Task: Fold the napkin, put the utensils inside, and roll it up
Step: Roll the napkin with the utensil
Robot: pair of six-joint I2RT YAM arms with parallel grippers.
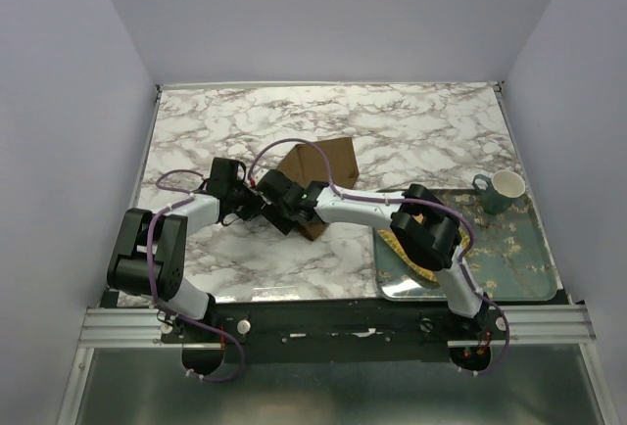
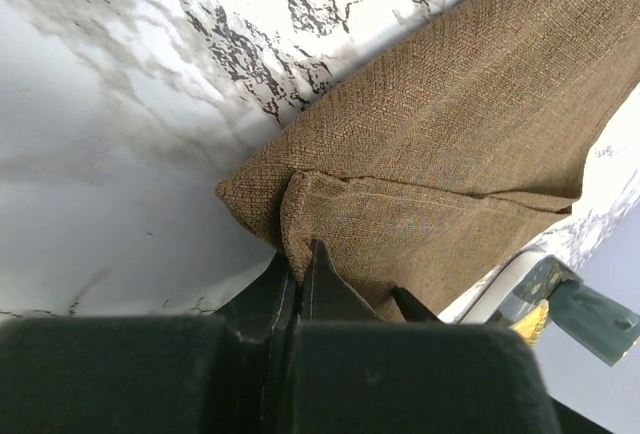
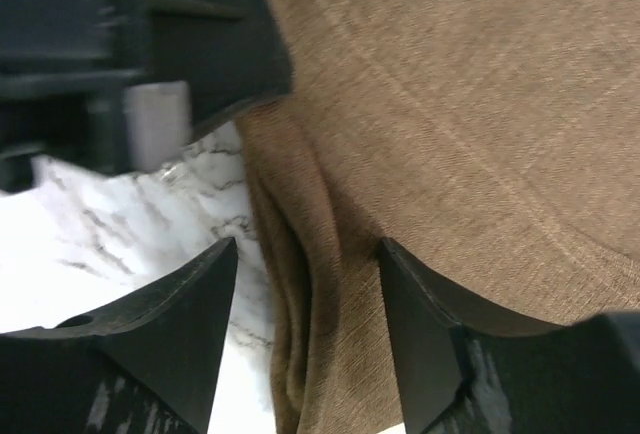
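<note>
On my left wrist view the left gripper (image 2: 300, 256) is pressed shut, pinching a doubled-over corner of the dark brown napkin (image 1: 328, 163), its tips down close to the marble tabletop (image 1: 411, 121). The napkin lies about the middle of the tabletop, well apart from the far edge. It is spread toward the far side, with its near corner gathered between my two arms and one layer folded over another there. Just right of that pinch, the right gripper (image 3: 305, 254) stands with its jaws apart, straddling a raised fold at the napkin's edge. I cannot see either finger (image 3: 175, 339) pressing the cloth. Farther right, under the right arm's elbow, a yellow woven mat (image 1: 400, 247) lies on the left end of a teal patterned tray (image 1: 509, 249) at the near right corner. A teal-and-white mug (image 1: 502, 190) stands upright at the tray's far edge.
</note>
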